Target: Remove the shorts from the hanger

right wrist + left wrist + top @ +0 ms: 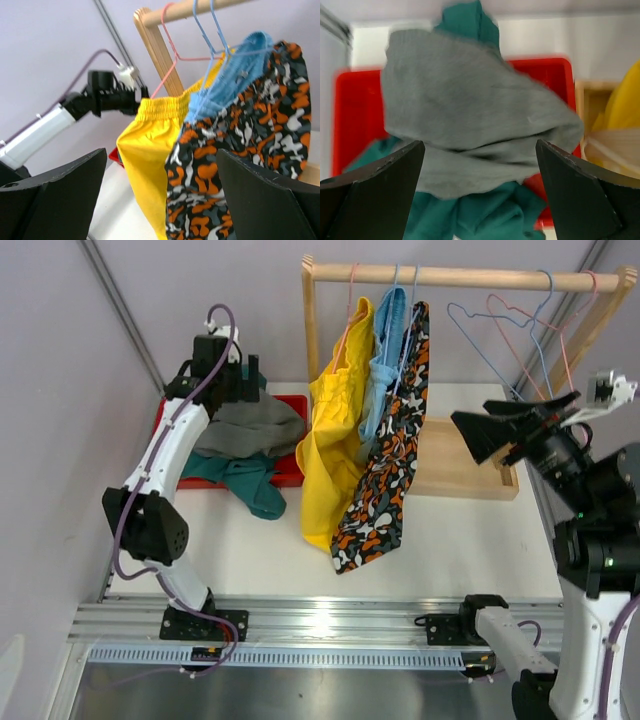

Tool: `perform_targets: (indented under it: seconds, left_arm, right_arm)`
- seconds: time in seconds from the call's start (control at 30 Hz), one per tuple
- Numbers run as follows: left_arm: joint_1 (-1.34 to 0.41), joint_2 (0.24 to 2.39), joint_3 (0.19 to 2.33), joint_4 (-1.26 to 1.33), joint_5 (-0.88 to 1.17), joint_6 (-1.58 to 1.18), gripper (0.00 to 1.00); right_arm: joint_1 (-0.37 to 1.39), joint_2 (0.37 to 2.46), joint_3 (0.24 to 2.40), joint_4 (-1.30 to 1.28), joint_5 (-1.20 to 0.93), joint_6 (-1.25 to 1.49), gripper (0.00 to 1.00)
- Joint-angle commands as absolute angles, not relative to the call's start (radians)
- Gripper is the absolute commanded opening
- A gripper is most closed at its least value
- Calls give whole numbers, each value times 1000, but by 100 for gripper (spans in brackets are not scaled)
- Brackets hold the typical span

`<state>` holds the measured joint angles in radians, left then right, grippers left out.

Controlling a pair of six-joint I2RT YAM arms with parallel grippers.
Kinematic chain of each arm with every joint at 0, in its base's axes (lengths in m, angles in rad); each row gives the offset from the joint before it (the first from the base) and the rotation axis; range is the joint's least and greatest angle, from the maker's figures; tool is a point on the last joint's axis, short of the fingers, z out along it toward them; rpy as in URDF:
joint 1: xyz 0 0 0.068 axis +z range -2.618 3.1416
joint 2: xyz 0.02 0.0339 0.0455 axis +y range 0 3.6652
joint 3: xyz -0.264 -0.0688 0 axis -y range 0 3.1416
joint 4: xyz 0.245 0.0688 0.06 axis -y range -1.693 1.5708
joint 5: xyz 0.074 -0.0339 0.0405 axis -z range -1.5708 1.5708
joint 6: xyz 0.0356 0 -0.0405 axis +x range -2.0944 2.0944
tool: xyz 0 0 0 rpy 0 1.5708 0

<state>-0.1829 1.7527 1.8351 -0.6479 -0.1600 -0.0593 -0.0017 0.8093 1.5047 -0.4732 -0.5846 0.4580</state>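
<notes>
Spilling over red bin [550, 70] edge, teal shorts [255, 485], left fingers [375, 195] spread, right fingers [55, 195] spread

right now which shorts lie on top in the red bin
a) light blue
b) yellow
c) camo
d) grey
d: the grey shorts lie over the teal pair in the red bin, while yellow, light blue and camo hang from the rail.
</notes>
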Motion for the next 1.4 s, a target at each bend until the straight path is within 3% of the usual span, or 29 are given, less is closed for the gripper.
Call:
perform_targets:
  seconds: [0.0, 0.23, 0.43, 0.6, 1.1, 1.2, 1.37]
  left_arm:
    - [-195, 1565, 1658, -600, -107, -138, 99]
    - [-196, 1201, 1324, -532, -8, -164, 99]
    - [-196, 979, 1018, -493, 60, -186, 99]
    - [-196, 899, 890, -446, 43, -193, 99]
    - [-196, 891, 865, -433, 35, -198, 99]
    - [-196, 888, 865, -430, 40, -195, 99]
    - [-280, 845, 934, -449, 6, -180, 99]
  right_arm:
    - [54, 946, 1630, -383, -615, 480, 98]
    - [290, 1245, 1854, -495, -226, 328, 87]
    - [302, 1400, 1890, -460, -112, 331, 75]
    - [307, 1468, 1885, -431, -81, 342, 62]
    - [362, 1511, 1849, -394, -29, 353, 17]
    - [362, 1503, 1839, -403, -22, 350, 0]
    - [362, 1459, 1838, -411, -2, 328, 0]
